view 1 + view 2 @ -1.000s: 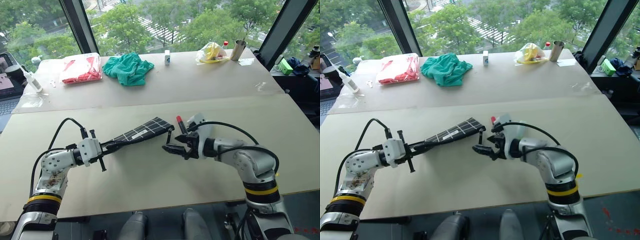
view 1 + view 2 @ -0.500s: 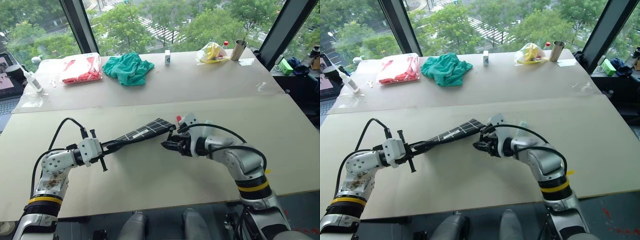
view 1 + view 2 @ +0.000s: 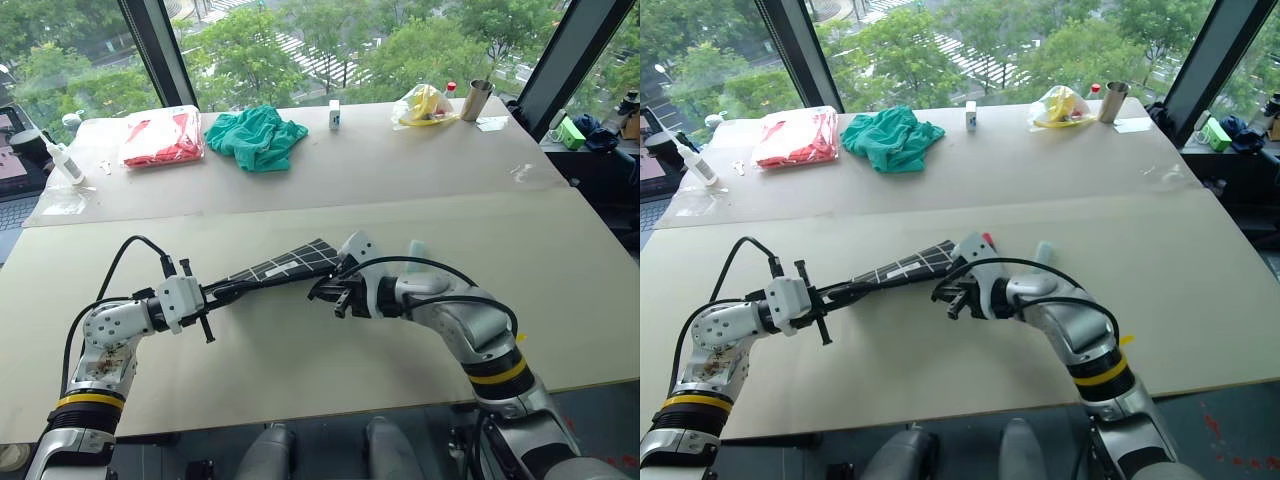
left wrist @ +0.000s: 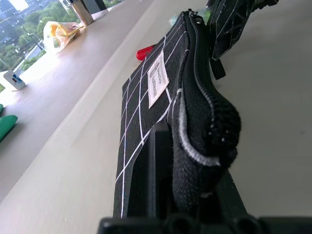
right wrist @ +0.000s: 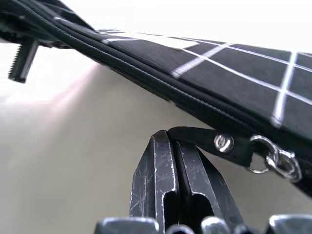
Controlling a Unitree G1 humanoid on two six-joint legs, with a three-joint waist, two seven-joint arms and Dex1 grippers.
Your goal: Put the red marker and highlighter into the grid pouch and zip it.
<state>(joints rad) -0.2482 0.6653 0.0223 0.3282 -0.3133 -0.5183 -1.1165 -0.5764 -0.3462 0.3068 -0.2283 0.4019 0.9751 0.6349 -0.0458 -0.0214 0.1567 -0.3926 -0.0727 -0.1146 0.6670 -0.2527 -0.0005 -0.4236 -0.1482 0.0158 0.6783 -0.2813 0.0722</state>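
The grid pouch (image 3: pixel 290 262), black with white lines and a white label, hangs level above the table. My left gripper (image 3: pixel 228 290) is shut on its left end. At the pouch's right end my right gripper (image 5: pixel 170 136) is shut on the black zipper pull strap (image 5: pixel 195 137). In the left wrist view the zipper (image 4: pixel 197 92) runs along the pouch's right edge. The red marker's red tip (image 3: pixel 987 239) pokes out on the table just behind my right wrist. The pale highlighter (image 3: pixel 415 248) lies on the table to the right of it.
On the far table lie a red-and-white plastic bag (image 3: pixel 162 137), a green cloth (image 3: pixel 257 136) and a small white box (image 3: pixel 334 115). A yellow bag (image 3: pixel 424 104) and a metal cup (image 3: pixel 476 100) stand at the back right. A white bottle (image 3: pixel 62 160) stands far left.
My right gripper moved left to the pouch's right end and went from open to shut on the zipper strap. The left arm and the pouch kept still.
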